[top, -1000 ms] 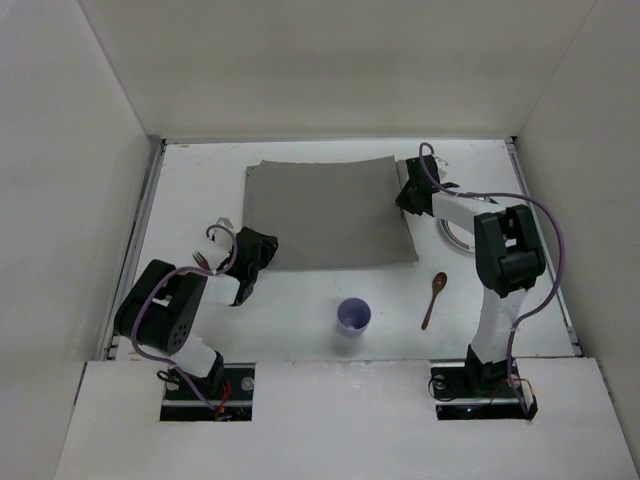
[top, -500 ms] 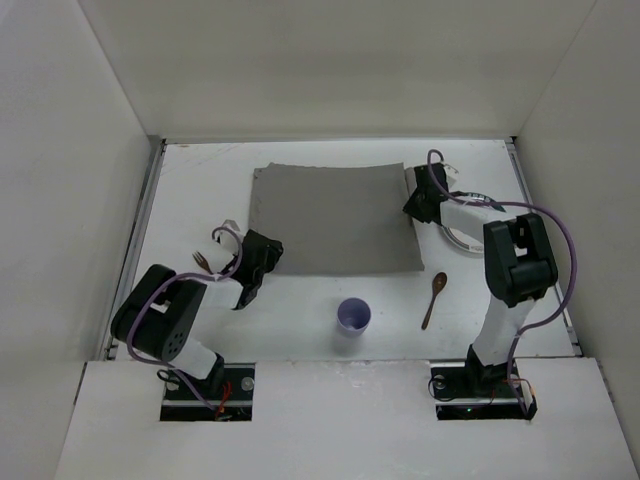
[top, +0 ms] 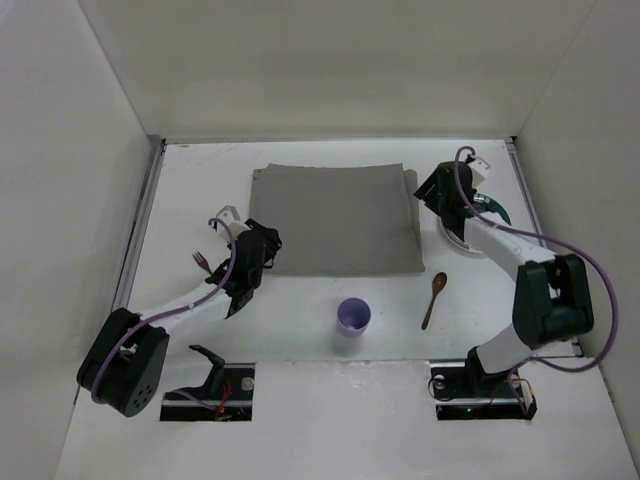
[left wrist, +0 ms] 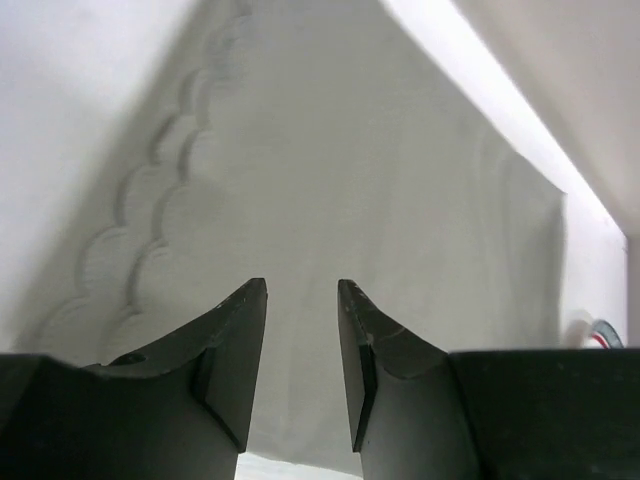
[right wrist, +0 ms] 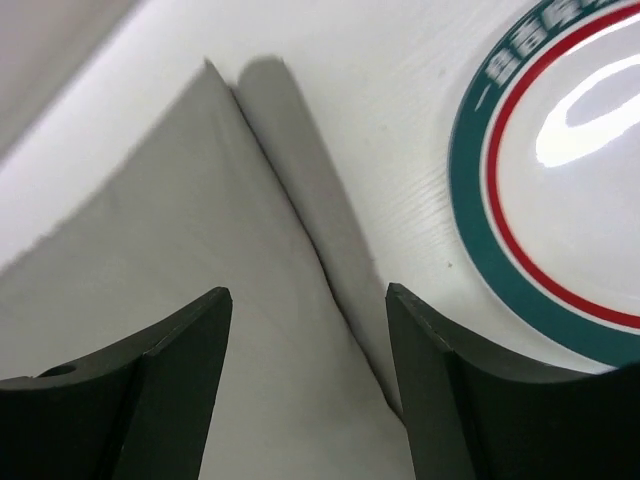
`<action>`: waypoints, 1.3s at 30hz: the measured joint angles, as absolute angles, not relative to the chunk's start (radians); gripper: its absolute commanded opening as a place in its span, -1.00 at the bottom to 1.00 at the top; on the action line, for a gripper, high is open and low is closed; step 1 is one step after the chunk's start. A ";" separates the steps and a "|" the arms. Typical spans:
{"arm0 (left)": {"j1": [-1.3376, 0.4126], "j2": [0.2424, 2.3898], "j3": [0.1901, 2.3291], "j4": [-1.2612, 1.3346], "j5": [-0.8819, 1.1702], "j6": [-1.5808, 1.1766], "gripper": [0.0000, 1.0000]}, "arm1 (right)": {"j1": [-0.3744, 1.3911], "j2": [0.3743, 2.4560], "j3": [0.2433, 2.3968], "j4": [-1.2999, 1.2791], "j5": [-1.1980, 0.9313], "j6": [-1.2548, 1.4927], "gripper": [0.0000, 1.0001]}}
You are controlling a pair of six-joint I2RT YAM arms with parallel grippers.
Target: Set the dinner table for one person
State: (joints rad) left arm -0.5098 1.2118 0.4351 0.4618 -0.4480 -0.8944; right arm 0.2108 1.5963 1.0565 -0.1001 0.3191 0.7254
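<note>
Grey cloth mat (top: 335, 218): flat at the centre of the dinner table (top: 195, 180).
Left gripper (left wrist: 302, 292): low over the mat's near left corner, fingers narrowly parted, nothing between them.
Right gripper (right wrist: 308, 296): above the mat's far right corner, fingers spread wide, empty.
Plate (top: 462, 236): teal-and-red rim, just right of the mat.
Purple cup (top: 353, 315), wooden spoon (top: 434, 298): nearer than the mat.
</note>
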 measured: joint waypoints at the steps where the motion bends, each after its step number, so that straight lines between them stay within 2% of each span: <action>1: -0.527 1.206 0.442 0.479 -0.451 -0.870 -0.49 | 0.211 1.552 1.032 -0.085 0.333 0.735 0.39; 5: -0.581 1.215 0.429 0.580 -0.453 -0.777 -0.74 | 0.191 1.395 0.904 -0.021 0.401 0.782 0.38; 9: -0.596 1.235 0.385 0.661 -0.446 -0.712 -0.79 | 0.071 1.335 0.752 0.033 0.430 0.873 0.37; 15: -0.595 1.238 0.366 0.697 -0.444 -0.661 -0.71 | -0.076 1.341 0.632 0.033 0.432 0.998 0.30; 21: -0.570 1.240 0.356 0.719 -0.433 -0.670 -0.54 | -0.141 1.346 0.585 0.039 0.417 1.053 0.08; 29: -0.542 1.240 0.337 0.720 -0.434 -0.681 -0.48 | -0.167 1.422 0.581 0.103 0.373 1.111 -0.13; 34: -0.534 1.240 0.335 0.721 -0.432 -0.685 -0.48 | -0.170 1.404 0.559 0.110 0.360 1.121 -0.12; 39: -0.535 1.240 0.335 0.721 -0.433 -0.688 -0.48 | -0.171 1.245 0.503 0.123 0.360 1.092 -0.04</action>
State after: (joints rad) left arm -0.5350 1.2404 0.3347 0.7212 -0.4332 -0.6876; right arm -0.1707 1.2453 0.5030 0.1230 0.3599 1.0920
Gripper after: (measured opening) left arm 0.259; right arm 0.467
